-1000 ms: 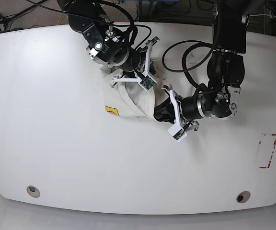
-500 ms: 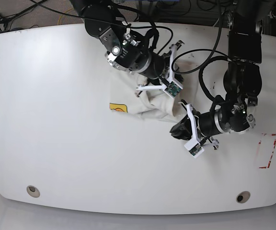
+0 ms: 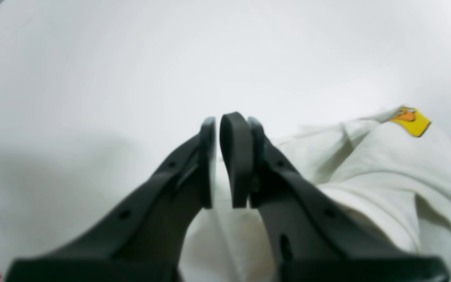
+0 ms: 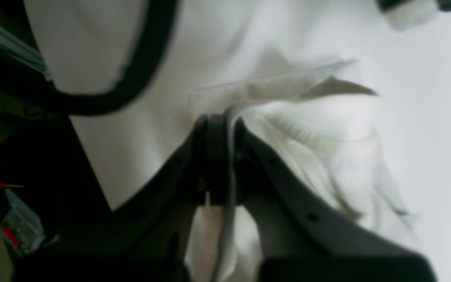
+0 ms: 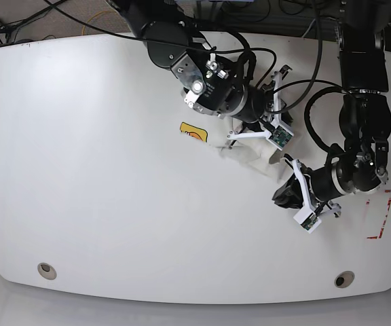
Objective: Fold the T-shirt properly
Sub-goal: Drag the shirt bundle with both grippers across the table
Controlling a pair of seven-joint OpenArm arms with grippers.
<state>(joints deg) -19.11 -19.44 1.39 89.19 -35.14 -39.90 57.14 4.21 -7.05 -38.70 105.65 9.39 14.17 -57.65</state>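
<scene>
Left wrist view: left pincer [image 3: 225, 164] is drawn narrow, a sliver of gap at the tips, cream T-shirt [image 3: 386, 168] bunched beneath and to its right, its yellow patch [image 3: 411, 119] at the far edge. Right wrist view: right pincer [image 4: 221, 156] is clamped on a T-shirt fold. Base view: the shirt hangs crumpled over the white counter [image 5: 80, 170], right of centre, between both arms.

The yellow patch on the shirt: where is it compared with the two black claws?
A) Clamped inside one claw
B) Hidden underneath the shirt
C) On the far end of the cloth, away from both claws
C: the yellow patch sits exposed on the T-shirt's end, clear of both grippers.
</scene>
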